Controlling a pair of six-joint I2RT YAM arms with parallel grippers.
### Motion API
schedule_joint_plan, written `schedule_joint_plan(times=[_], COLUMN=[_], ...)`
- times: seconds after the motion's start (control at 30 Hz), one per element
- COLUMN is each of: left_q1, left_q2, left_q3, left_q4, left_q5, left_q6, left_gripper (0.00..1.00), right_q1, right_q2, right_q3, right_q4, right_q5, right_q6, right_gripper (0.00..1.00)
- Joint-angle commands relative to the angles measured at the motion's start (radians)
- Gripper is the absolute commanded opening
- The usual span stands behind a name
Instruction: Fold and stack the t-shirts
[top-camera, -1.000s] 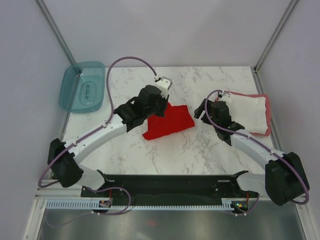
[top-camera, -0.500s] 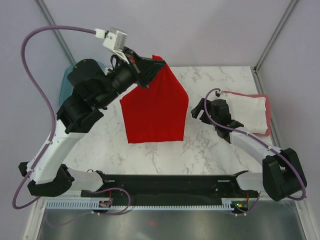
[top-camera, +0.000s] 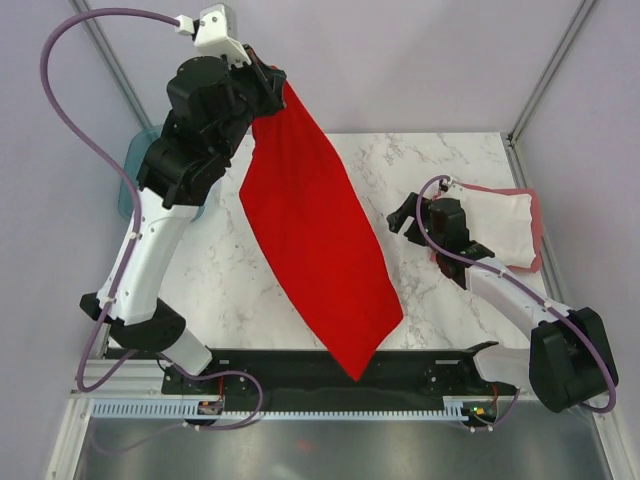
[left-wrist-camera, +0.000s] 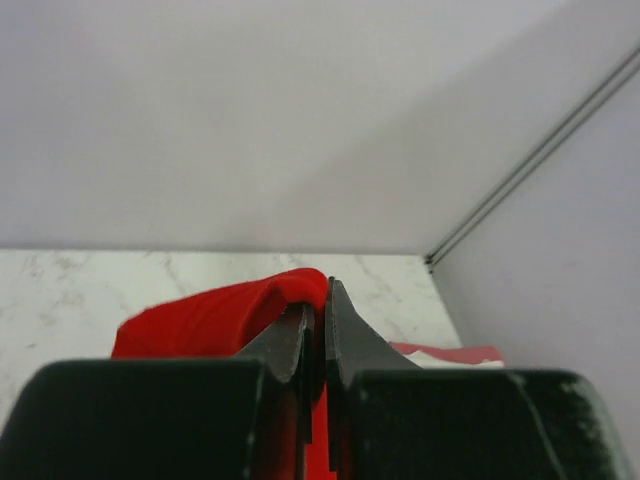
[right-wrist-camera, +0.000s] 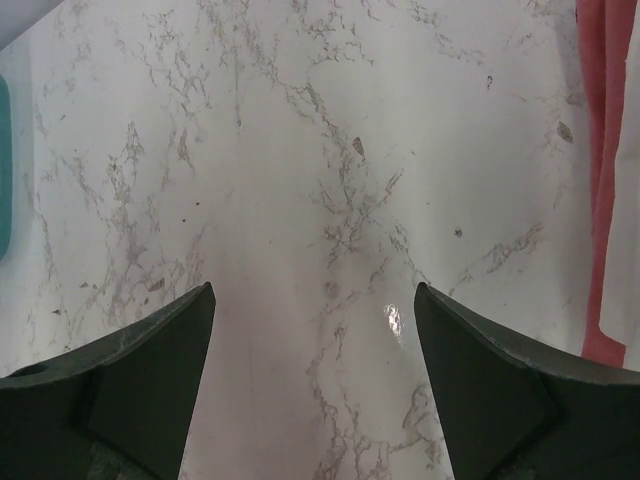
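My left gripper (top-camera: 272, 82) is raised high at the back left and is shut on the bright red t-shirt (top-camera: 320, 240), which hangs down long over the table. In the left wrist view the red t-shirt (left-wrist-camera: 215, 315) bulges out between my shut fingertips (left-wrist-camera: 322, 300). The white t-shirt (top-camera: 500, 225) lies folded at the right on the dull pinkish-red t-shirt (top-camera: 535, 230), whose edge shows in the right wrist view (right-wrist-camera: 600, 180). My right gripper (top-camera: 403, 222) is open and empty, low over bare marble just left of that stack, and also shows in the right wrist view (right-wrist-camera: 312, 300).
A translucent teal plastic tub (top-camera: 132, 180) sits at the back left, mostly hidden behind my left arm. The marble table (top-camera: 440, 160) is walled by grey panels. A black base rail (top-camera: 300, 365) runs along the near edge.
My left gripper has lifted the red t-shirt off the table, higher still since half a second ago, and the shirt now hangs long and narrow. The right gripper has barely moved.
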Motion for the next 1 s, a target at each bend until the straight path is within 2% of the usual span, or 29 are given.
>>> schedule_joint_plan(times=[0.0,0.2,0.33,0.47,0.6,0.7,0.83,0.93,0.97], left_q1=[0.022,-0.002,-0.111,-0.218,-0.280,-0.283,-0.263,-0.167,-0.089], left_q2=[-0.063,-0.161,-0.201,-0.144,-0.026,0.056,0.063,-0.018,-0.047], left_q3=[0.031,0.016,-0.076,-0.095,0.021,0.139,0.161,0.059,-0.056], left_q4=[0.008,0.048,0.083,0.125,0.140,0.145,0.177,0.171,0.174], left_q5=[-0.042,0.082,0.080,0.094,0.090,0.065,-0.117,-0.137,-0.128], left_q6=[-0.039,-0.100,-0.125,-0.163,-0.166,-0.153,-0.085,-0.103,-0.152], left_gripper=[0.02,0.02,0.02,0.02,0.02,0.02,0.02,0.02,0.02], right_q1=[-0.006,-0.010,-0.013,-0.016,-0.019,-0.026,-0.030,-0.033,-0.035], right_q2=[-0.027,-0.047,-0.054,-0.054,-0.056,-0.059,-0.060,-0.067,-0.068], right_q3=[-0.007,-0.007,-0.012,-0.015,-0.018,-0.021,-0.021,-0.022,-0.022], right_q4=[0.029,0.023,0.023,0.023,0.023,0.023,0.021,0.021,0.021], right_q5=[-0.003,-0.007,0.001,0.001,0.001,0.003,0.001,0.000,0.000], right_q6=[0.013,0.013,0.013,0.014,0.016,0.014,0.016,0.018,0.018], right_gripper=[0.89,0.89,0.89,0.89,0.89,0.89,0.89,0.89,0.89])
